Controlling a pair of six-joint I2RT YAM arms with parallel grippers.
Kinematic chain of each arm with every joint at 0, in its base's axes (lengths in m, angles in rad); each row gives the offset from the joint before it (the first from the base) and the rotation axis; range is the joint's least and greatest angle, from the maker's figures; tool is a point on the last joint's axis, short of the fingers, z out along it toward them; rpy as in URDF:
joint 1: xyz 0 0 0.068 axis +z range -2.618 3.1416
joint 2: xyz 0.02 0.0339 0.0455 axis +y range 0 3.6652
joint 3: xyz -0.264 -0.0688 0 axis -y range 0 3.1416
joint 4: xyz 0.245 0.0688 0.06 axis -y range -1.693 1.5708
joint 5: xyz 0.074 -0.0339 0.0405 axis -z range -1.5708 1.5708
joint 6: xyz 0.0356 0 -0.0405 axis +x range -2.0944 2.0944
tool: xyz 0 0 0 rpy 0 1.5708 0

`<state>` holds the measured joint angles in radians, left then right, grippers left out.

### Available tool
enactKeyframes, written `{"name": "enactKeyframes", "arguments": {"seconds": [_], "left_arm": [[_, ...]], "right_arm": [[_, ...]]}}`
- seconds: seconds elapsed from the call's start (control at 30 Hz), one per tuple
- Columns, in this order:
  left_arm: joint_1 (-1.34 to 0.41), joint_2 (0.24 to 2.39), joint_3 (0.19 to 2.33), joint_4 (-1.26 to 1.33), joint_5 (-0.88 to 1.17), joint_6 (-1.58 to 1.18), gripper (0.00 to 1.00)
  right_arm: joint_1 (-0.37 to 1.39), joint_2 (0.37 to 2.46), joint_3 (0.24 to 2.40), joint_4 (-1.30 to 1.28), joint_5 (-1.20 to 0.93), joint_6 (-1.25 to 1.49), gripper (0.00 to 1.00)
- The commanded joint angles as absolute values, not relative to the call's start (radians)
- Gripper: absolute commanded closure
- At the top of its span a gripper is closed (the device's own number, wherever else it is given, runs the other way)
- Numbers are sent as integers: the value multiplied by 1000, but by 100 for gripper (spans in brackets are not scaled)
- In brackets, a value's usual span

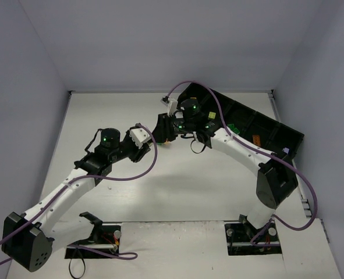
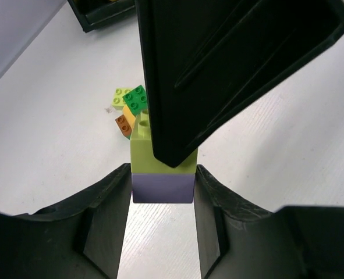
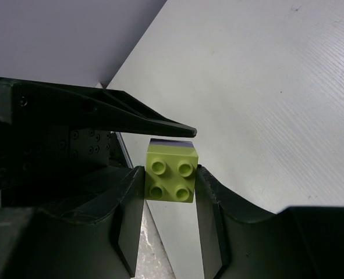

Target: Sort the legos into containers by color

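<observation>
Pale grey walls (image 1: pixel 160 40) shut in a white worktop (image 1: pixel 102 110) at the back and on both sides. Over its middle, a lime brick (image 3: pixel 172 183) sits stacked on a lilac brick (image 2: pixel 163 190), and both arms meet on this pair. The left hand (image 2: pixel 163 176) is still part open around the lilac brick, with a finger at each of its side faces. The right hand (image 3: pixel 169 172) is clamped on the lime brick, the brick's four studs facing the wrist camera. One right finger lies across the lime brick in the left wrist view.

Just beyond the pair, a small heap (image 2: pixel 134 100) of loose bricks lies on the worktop: lime, dark green, yellow-orange and brown, all touching.

A black tray (image 1: pixel 276 131) of several compartments runs aslant along the right back edge, from the back wall toward the right wall. A lime piece (image 1: pixel 233 128) and an orange piece (image 1: pixel 256 138) show in separate compartments. The right arm's elbow stands just beside the tray's near end.

Left of the hands the worktop spreads wide to the left wall. At the near edge the arm bases stand in two cut-outs (image 1: pixel 96 238), with purple cables (image 1: pixel 300 180) looping off both arms.
</observation>
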<state>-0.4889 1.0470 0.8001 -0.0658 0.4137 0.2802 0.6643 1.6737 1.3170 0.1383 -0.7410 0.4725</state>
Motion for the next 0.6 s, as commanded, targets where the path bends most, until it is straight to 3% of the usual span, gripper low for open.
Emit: {"name": "enactKeyframes", "arguments": {"seconds": [0.0,0.57], "left_arm": [[-486,1023,804,-17,400,282,60],[-486,1003,784,90,388,239,58]], "right_arm": [[653,1615,1351,196,-765,489,100],[652,1612,1328,232,-787,520,100]]}}
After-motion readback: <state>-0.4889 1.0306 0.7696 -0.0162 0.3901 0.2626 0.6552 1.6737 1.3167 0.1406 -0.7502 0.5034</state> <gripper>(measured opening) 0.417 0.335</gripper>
